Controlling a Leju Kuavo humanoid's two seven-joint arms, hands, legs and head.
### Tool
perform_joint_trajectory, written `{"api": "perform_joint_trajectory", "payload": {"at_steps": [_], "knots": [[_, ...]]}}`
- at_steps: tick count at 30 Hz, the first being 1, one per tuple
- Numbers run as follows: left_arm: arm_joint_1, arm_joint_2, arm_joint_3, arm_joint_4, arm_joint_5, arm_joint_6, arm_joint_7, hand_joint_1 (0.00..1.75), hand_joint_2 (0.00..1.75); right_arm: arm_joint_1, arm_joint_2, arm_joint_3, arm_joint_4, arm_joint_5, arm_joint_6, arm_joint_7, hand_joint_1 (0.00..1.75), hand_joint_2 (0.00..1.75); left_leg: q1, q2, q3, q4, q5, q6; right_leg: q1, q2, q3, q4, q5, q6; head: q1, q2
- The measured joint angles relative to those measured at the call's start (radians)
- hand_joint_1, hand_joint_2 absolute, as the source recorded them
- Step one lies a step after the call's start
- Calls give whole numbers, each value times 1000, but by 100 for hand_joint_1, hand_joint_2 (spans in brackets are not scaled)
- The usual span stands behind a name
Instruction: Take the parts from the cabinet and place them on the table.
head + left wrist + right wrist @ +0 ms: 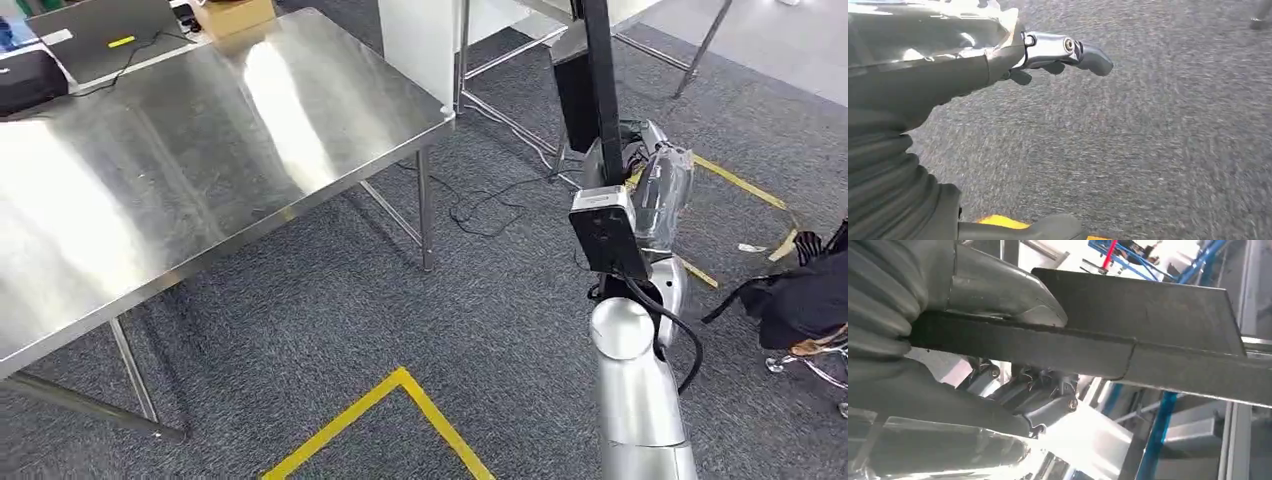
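- Fingers (1048,400) of the right hand (1013,340) are wrapped around a long dark metal part (1128,335), with the thumb pressed on one face and the darker fingers curled under the opposite face; the part is plainly held.
- The part (600,90) is seen in the head view rising steeply from the right hand (655,185), close to upright, its upper end running out of the frame.
- Fingers of the left hand (1063,50) are seen extended over grey carpet (1148,150); nothing is held, though how widely they are spread cannot be told.
- The steel table (200,150) lies well apart from the held part, and its near right corner is the closest point to the right hand.
- A laptop (110,40) and a cardboard box (235,15) are set along the table's far edge.
- Black cables (480,210) trail on the carpet just beyond the table's near right leg, and yellow floor tape (400,385) is marked in front of the robot.
- The carrying step is judged to be under way, with placing not yet done.
- A slip or swing could be caused by the part's length above the grip, since its weight sits far from the fingers.
- The table's near right corner could be struck by the lower end if the part is lowered before the edge is passed.
- A stumble could be caused by the loose cables if they are stepped on.
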Motion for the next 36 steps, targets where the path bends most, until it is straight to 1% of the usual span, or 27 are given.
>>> {"api": "perform_joint_trajectory", "payload": {"at_steps": [1,3,4,5,8,9,11,13,14,15,16,18,19,20,23,24,25,26,28,29,30,31,32,33,34,35,36], "knots": [[1,1,0,1,0,0,0,0,175,5,1,0,0,9,-1,4,175,175,0,1,19,-47,37,4,2,-12,2,0,-2,-2,-1,0],[0,2,0,0,0,0,0,0,175,5,4,0,-1,18,-2,10,175,175,-4,22,110,-219,122,18,5,-28,9,0,-7,-2,-1,0],[-1,2,-1,1,0,0,0,0,175,5,5,0,-2,20,-4,10,175,175,-13,78,151,-297,135,28,6,-34,13,-1,-10,1,-1,0],[-4,3,-1,1,0,0,0,0,175,4,6,-1,-3,21,-6,10,175,175,-22,79,154,-298,127,28,16,-42,13,-1,-14,6,2,0],[-4,2,-3,1,0,0,1,0,175,5,10,-2,-3,27,-8,12,175,175,-28,44,147,-301,127,37,11,-68,21,-9,-16,18,0,0],[-3,2,-6,1,0,1,1,0,175,5,12,-2,-5,33,-10,12,175,175,-20,32,161,-317,136,46,16,-68,26,-7,-21,26,-1,0],[-4,2,-10,1,0,3,4,0,175,4,10,-2,-6,55,-15,10,175,175,-12,16,170,-326,143,57,7,11,-5,60,-58,21,5,0],[-7,1,-15,1,-1,5,11,0,175,10,6,-2,-6,79,-24,13,175,175,-12,-10,170,-326,142,58,7,34,-88,225,-122,16,8,0],[-7,1,-16,1,-1,6,16,0,175,16,5,-2,-5,97,-25,19,175,175,-12,-26,169,-325,142,58,8,36,-127,295,-138,19,8,0],[-7,0,-16,2,-1,7,18,0,175,19,3,-2,-2,123,-25,31,175,175,-12,-42,170,-325,142,58,7,36,-145,314,-133,25,10,0],[-6,-1,-16,2,0,9,20,0,175,18,3,-2,2,150,-25,43,175,175,-11,-56,171,-324,142,58,6,36,-136,282,-111,33,10,0],[-6,-2,-16,2,2,15,22,0,175,9,5,0,10,221,-21,72,175,175,-10,-84,172,-320,141,56,0,49,-67,118,-31,51,10,0],[-6,-2,-16,3,5,17,25,0,175,-5,6,3,24,268,-10,96,175,175,-9,-97,169,-314,138,51,-6,86,-21,15,9,57,11,0],[-6,-1,-16,3,8,18,27,0,175,-23,6,7,44,309,7,118,175,175,-17,-106,165,-307,133,43,-4,101,-11,0,11,46,11,0],[-3,-1,-16,3,18,19,27,0,175,-71,14,26,115,407,53,176,175,175,-8,-120,155,-312,140,25,7,76,-15,0,17,23,12,0],[-2,0,-16,3,18,20,27,0,175,-81,19,31,131,413,55,180,175,175,-8,-129,151,-311,139,20,2,66,-13,-5,22,16,12,0],[-2,1,-17,3,18,20,27,0,175,-93,24,37,145,423,61,186,175,175,-9,-90,149,-298,130,14,-5,56,-11,-8,24,13,12,0],[-2,-1,-16,4,19,18,27,0,175,-106,28,43,162,442,70,201,175,175,-12,-40,128,-255,100,6,-4,47,-10,-8,22,3,-2,0],[-3,1,-18,4,23,1,24,0,175,-138,27,49,208,491,94,240,175,175,-5,-9,52,-105,26,-3,0,28,-9,-8,18,-2,-2,0],[-3,1,-19,4,23,-11,19,0,175,-148,26,50,237,519,101,266,175,175,-3,-5,12,-32,0,-6,1,16,-9,-8,18,-3,-4,0],[-3,2,-21,5,23,-20,16,0,175,-152,25,50,260,539,102,282,175,175,0,-4,-12,7,-3,-9,1,3,-9,-8,17,-4,-3,0],[-2,4,-24,5,23,-28,14,0,175,-153,23,50,278,551,102,291,175,175,1,-2,-8,-11,19,-10,1,-10,-8,-8,15,-5,-3,0],[0,7,-26,5,22,-39,10,0,175,-156,21,50,295,566,100,299,175,175,1,3,21,-72,57,-9,1,-20,-7,-7,14,-5,-4,0],[0,10,-28,5,20,-53,6,0,175,-164,19,50,312,581,100,307,175,175,1,13,73,-171,104,-6,1,-30,-5,-7,12,-3,-4,0],[0,14,-32,5,18,-66,-1,0,175,-173,16,50,330,594,100,315,175,175,-1,45,127,-266,141,-1,2,-38,0,-7,8,0,-5,0],[-2,15,-37,5,18,-77,-5,0,175,-182,11,49,345,605,100,321,175,175,-10,84,148,-303,136,8,10,-46,2,-8,5,6,-3,0],[-2,18,-42,5,18,-80,-8,0,175,-191,5,49,359,610,100,323,175,175,-11,70,147,-307,138,13,14,-52,3,-9,2,11,2,0]]}}
